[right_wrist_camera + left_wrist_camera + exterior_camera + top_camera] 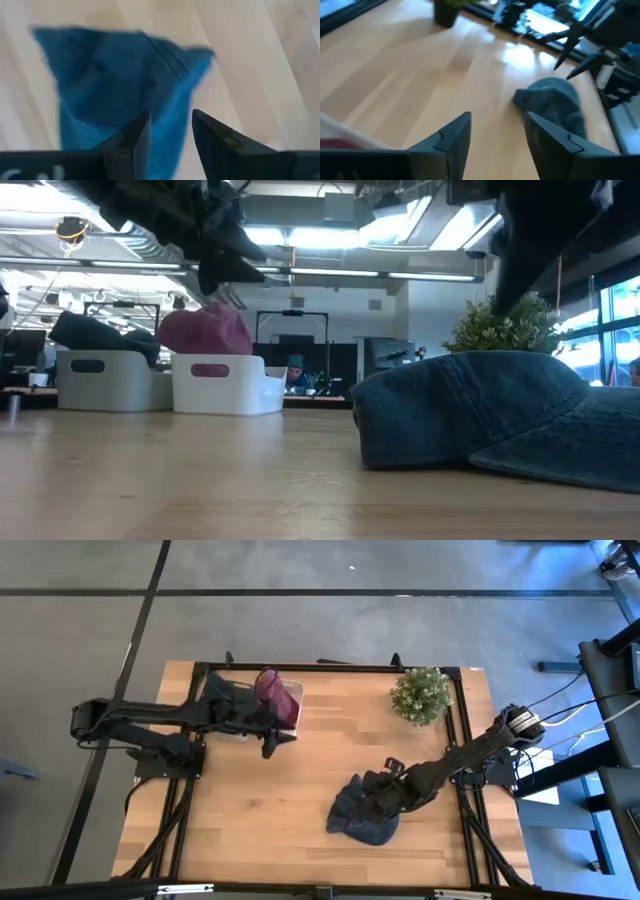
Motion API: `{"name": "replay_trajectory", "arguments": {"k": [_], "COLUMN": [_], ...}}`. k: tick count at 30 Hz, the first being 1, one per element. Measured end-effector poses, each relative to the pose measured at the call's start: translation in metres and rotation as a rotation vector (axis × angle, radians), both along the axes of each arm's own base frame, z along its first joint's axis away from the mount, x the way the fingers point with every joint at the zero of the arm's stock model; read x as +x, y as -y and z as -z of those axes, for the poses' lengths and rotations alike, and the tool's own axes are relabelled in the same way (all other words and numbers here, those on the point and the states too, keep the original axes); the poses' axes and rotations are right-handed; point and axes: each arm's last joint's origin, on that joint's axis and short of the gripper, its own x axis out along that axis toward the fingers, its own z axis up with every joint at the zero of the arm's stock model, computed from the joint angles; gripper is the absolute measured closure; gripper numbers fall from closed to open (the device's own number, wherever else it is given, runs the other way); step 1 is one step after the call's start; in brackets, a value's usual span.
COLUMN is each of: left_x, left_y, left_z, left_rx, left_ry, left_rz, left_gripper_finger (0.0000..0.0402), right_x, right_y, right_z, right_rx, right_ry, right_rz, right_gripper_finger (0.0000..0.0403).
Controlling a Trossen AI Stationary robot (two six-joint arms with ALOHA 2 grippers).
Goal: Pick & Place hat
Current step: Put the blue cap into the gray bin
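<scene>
**Right gripper poised over the blue hat**

Right gripper (385,802) hangs directly above the blue hat (362,813), low and right of centre in the high view, its fingers (135,142) parted by a narrow gap and holding nothing. The hat lies on the wooden table (260,810), a dark denim-blue cap with a slumped crown and a brim spread flat at the lower right of the low view.

It looks soft and light: the cloth should fold and bunch under the fingers rather than resist, so a pinch on a raised fold of the crown, or on the stiffer brim edge, seems the surest hold.

Left gripper (272,740) waits in the upper left of the high view, fingers apart and empty, beside a white bin (292,692) holding a maroon hat (268,688). A potted plant (421,694) stands at the upper right.
</scene>
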Motion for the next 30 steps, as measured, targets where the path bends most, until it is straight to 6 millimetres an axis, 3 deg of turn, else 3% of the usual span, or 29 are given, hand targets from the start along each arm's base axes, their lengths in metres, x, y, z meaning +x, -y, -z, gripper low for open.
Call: {"name": "replay_trajectory", "arguments": {"k": [4,11,16,30], "left_x": [0.003,0.004,0.005,0.005], "left_y": [0.013,0.031,0.035,0.034], "left_z": [0.002,0.002,0.001,0.001], "left_rx": [-0.008,-0.009,-0.008,0.004], "left_ry": [0.056,0.075,0.077,0.076], "left_rz": [0.049,0.126,0.139,0.131], "left_gripper_finger": [0.0220,0.0222,0.0222,0.0223], "right_x": [0.003,-0.002,-0.009,-0.011], "right_y": [0.000,0.001,0.006,0.010], "right_z": [0.004,0.047,0.065,0.059], "right_rx": [-0.027,0.079,0.064,-0.086], "right_ry": [0.032,0.100,0.114,0.135], "right_rz": [-0.007,-0.022,-0.016,-0.004], "right_gripper_finger": [0.0257,0.0257,0.0257,0.0257]}}
